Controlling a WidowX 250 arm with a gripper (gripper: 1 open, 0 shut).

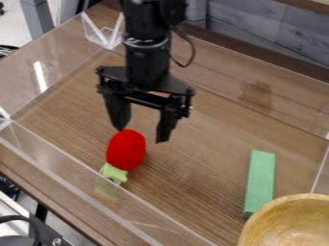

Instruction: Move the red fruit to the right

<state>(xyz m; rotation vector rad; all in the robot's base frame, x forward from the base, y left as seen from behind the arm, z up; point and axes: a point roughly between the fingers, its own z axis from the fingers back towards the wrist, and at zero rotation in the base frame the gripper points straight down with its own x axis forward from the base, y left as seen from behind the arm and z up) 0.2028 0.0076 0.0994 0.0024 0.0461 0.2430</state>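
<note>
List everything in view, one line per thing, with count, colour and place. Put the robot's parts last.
Red fruit: one, red with a pale green cap, on the table left of the picture's middle, by the fingers.
Block: one, light green, on the table at the right.
Bowl: one, tan, bottom right corner, partly cut off by the picture's edge.
Clear thing: one, see-through with whitish edges, at the upper left; what it is, I cannot tell.
Table: one, brown, under all of these.
Cables: more than one, dark, at the left edge, exact count unclear.
Arm: one, dark grey, coming down from the top.
Fingers: one pair, dark grey, spread apart, near the red fruit.
</note>
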